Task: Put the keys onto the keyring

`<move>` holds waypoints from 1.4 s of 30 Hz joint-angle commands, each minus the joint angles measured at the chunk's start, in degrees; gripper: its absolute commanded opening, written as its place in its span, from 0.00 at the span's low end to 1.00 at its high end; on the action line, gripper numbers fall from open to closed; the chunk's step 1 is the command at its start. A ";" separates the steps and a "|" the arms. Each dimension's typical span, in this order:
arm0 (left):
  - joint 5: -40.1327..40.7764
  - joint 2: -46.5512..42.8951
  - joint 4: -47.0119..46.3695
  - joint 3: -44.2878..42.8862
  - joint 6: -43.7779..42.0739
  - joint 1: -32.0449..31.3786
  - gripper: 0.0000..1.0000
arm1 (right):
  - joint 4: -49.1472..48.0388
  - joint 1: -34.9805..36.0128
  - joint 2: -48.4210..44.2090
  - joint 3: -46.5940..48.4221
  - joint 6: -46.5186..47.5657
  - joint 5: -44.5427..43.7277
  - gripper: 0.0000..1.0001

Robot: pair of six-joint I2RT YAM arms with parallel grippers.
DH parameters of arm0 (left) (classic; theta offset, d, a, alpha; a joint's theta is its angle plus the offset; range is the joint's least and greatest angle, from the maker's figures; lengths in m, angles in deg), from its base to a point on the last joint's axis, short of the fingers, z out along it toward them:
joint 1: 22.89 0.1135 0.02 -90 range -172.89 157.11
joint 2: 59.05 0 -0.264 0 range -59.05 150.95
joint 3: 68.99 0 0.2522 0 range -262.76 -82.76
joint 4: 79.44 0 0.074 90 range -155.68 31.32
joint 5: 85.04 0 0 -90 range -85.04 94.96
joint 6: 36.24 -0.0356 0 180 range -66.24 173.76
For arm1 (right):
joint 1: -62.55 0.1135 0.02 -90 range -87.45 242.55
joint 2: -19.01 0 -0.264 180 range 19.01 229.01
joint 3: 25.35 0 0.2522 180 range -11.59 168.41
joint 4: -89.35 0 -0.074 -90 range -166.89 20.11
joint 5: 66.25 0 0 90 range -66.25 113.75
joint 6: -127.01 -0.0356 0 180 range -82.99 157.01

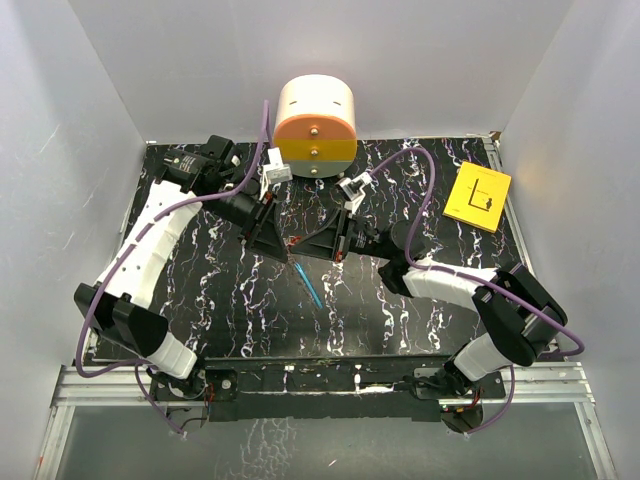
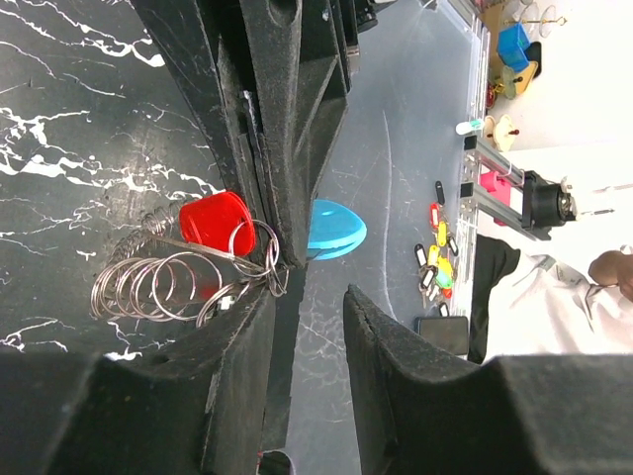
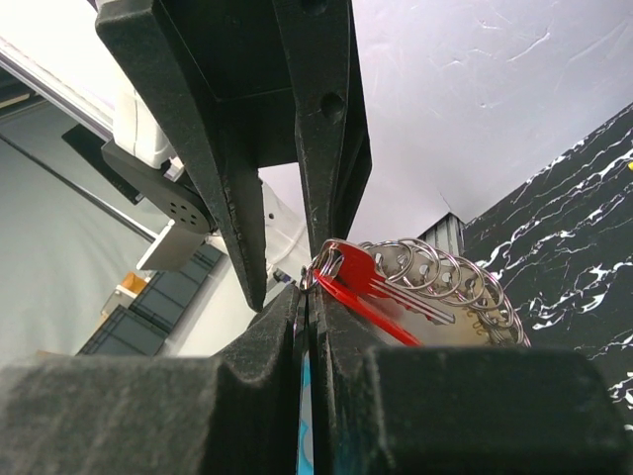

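so the right gripper [image 3: 309, 297] is pinched on the keyring [image 3: 450, 277] with the red key [image 3: 364, 280], left gripper [image 2: 309, 302] slightly open; blue tag [image 2: 334, 230] is clearest from the left wrist

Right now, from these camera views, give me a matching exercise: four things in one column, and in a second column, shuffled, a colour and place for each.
Things:
1. key
2. ring chain
3. card
4. small chest of drawers

Colour and place:
A. yellow, far right of the table
B. silver, loops strung in a row
C. red, at one end of the loops
D. orange-faced, middle of the table's far edge

Pairs: 1-C, 2-B, 3-A, 4-D
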 commanded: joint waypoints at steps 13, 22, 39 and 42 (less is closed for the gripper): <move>-0.70 0.51 0.32 0.30 -2.62 -1.87 0.30 | 5.43 1.31 -2.74 5.84 4.64 3.79 0.08; -0.22 0.93 0.31 0.95 -3.33 -2.44 0.28 | 8.65 2.72 -1.41 8.05 6.01 4.84 0.08; -0.16 0.88 0.33 2.03 -4.48 -3.04 0.22 | 13.48 4.39 -0.11 10.38 7.35 6.76 0.08; -0.06 0.92 0.31 2.09 -4.58 -3.19 0.21 | 14.44 4.75 0.00 10.77 7.97 6.69 0.08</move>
